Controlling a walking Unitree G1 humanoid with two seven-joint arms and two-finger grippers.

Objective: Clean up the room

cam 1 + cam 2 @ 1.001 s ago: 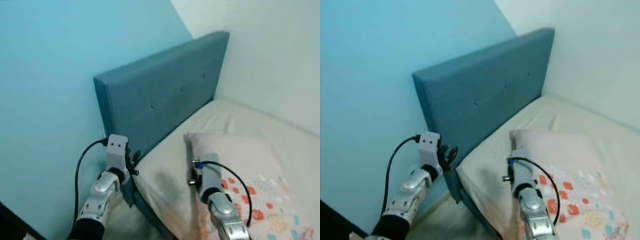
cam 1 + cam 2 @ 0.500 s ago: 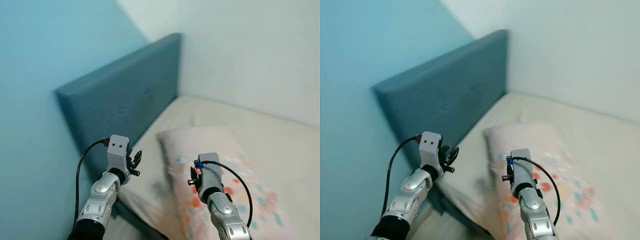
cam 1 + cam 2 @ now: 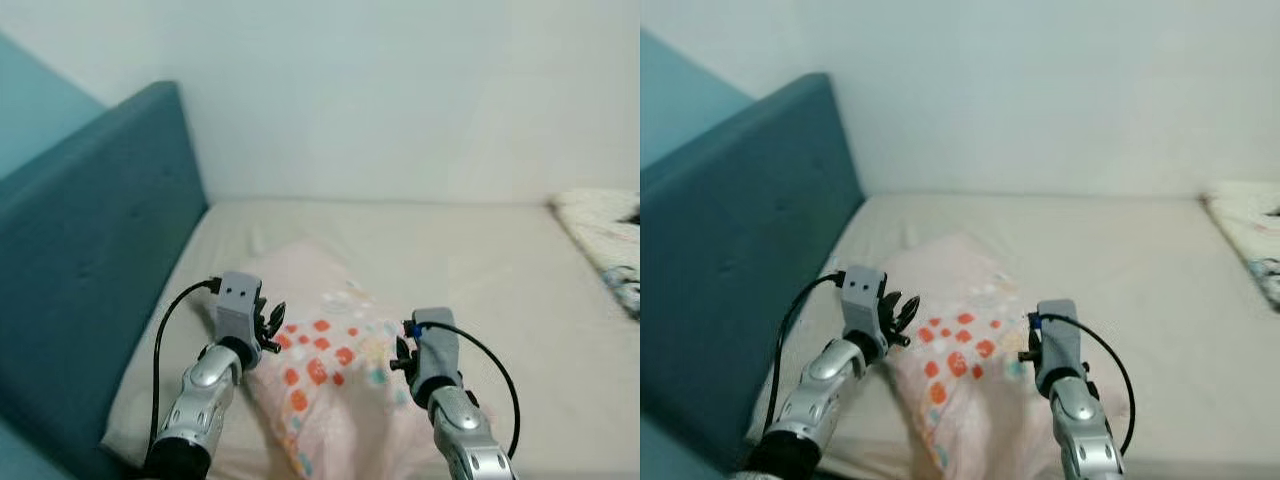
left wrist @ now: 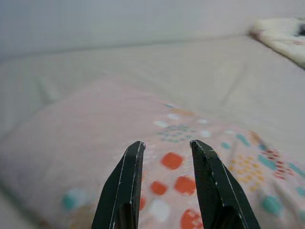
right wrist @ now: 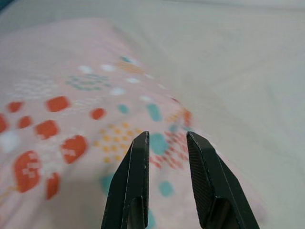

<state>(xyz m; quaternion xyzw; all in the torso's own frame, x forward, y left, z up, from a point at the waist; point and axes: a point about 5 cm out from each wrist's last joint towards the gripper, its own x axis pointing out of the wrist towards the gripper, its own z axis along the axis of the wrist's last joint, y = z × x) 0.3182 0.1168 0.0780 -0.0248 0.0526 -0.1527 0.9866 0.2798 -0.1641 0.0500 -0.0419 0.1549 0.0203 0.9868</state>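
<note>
Pillow [image 3: 330,350] is my target: pink, dotted, lying on the bed [image 3: 480,260] just ahead of and below both sets of fingers. Since a second ago my head view has swung from the blue wall and headboard [image 3: 90,260] round onto the mattress; camera motion, nothing shifted. Left gripper [image 4: 164,145] slightly parted, holding nothing; right gripper [image 5: 167,136] likewise, over the pillow's patterned end. Folded blanket [image 3: 605,235] sits well beyond. I judge I am now lined up to straighten the pillow.

Silver jointed arms, grey boxy wrist blocks, looping black cables; left gripper [image 3: 270,325] and right gripper [image 5: 166,143]: long black fingers.
</note>
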